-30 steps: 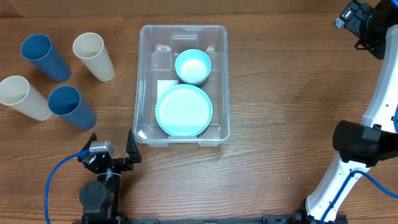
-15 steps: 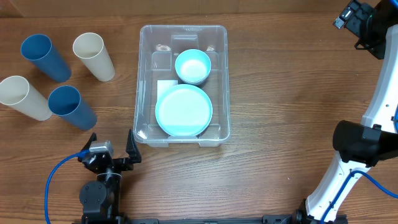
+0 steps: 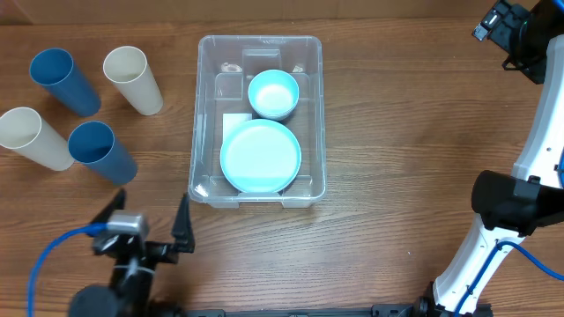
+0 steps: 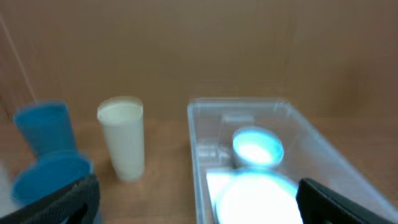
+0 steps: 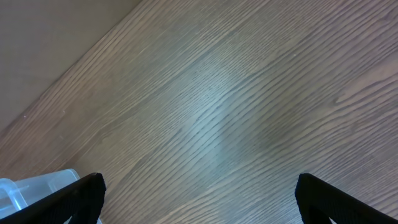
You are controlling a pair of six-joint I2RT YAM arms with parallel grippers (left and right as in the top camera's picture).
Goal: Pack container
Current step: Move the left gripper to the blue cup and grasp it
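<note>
The clear plastic container (image 3: 207,106) stands mid-table and holds a light blue plate (image 3: 260,157) and a light blue bowl (image 3: 273,93). It also shows in the left wrist view (image 4: 198,155), with the plate (image 4: 255,196) and bowl (image 4: 257,147). Left of it stand two blue cups (image 3: 63,81) (image 3: 101,151) and two cream cups (image 3: 132,79) (image 3: 33,139). My left gripper (image 3: 148,227) is open and empty near the front edge, below the cups. My right gripper (image 3: 502,25) is at the far right back; the right wrist view (image 5: 199,193) shows its fingers spread, empty over bare wood.
In the left wrist view a cream cup (image 4: 122,140) and blue cups (image 4: 46,155) stand left of the container. A corner of the container (image 5: 18,190) shows at the right wrist view's lower left. The right arm's base (image 3: 507,207) stands at the right.
My left gripper has moved a little toward the front left and its fingers stay spread. The right arm and all objects have not moved.
</note>
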